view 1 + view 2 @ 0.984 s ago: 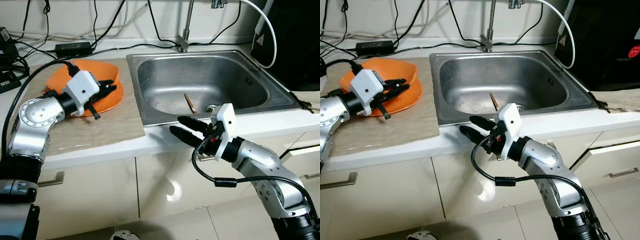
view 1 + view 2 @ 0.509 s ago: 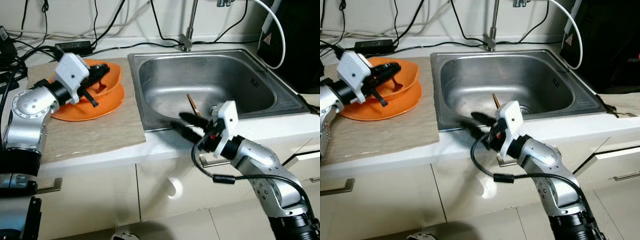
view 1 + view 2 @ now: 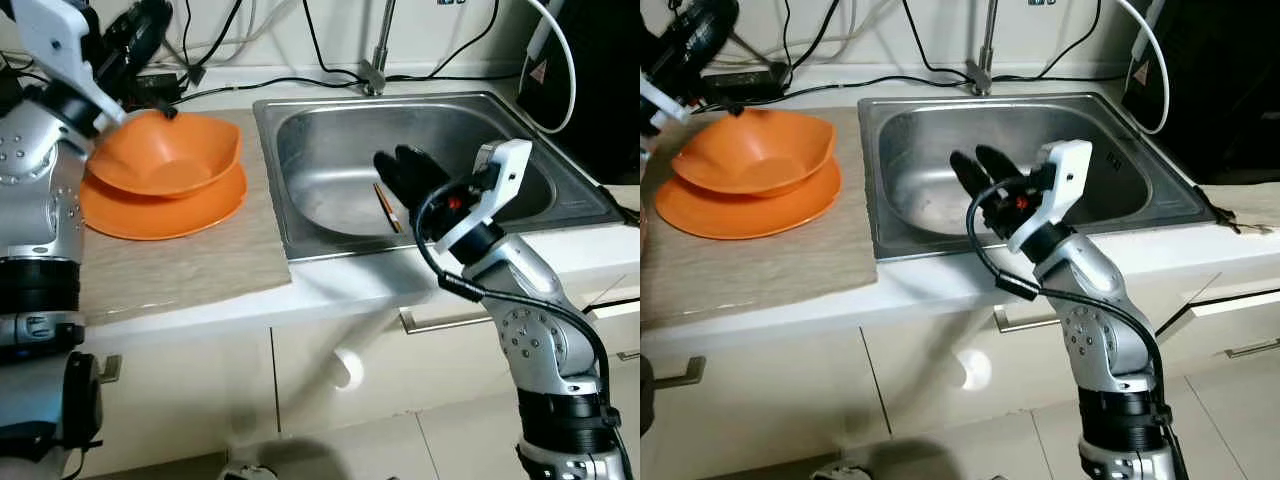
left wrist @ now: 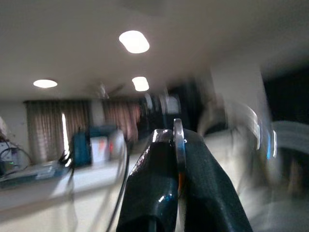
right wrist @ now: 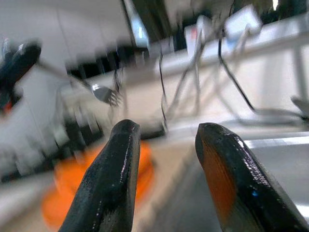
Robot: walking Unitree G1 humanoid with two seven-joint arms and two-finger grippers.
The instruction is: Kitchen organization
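Note:
An orange bowl (image 3: 165, 150) sits in an orange plate (image 3: 170, 208) on the counter left of the steel sink (image 3: 300, 225). My left gripper (image 3: 145, 25) is raised high above the bowl's far left side, shut on a metal fork (image 5: 104, 94) whose tines hang down; the thin handle (image 4: 178, 137) runs between the fingers in the left wrist view. My right gripper (image 3: 400, 165) hovers open over the sink's front half, nothing between its fingers (image 5: 113, 174). A brown stick-like utensil (image 3: 386, 208) lies on the sink floor just beneath it.
A beige mat (image 3: 190, 265) lies under the plate. The faucet (image 3: 375, 60) stands behind the sink. Cables and a black power adapter (image 3: 150, 85) run along the back wall. A black appliance (image 3: 600, 80) stands at the right. Cabinet fronts are below the counter edge.
My left gripper has lifted out of the orange bowl, up and leftward, with the fork. My right gripper has risen from the counter's front edge to over the sink.

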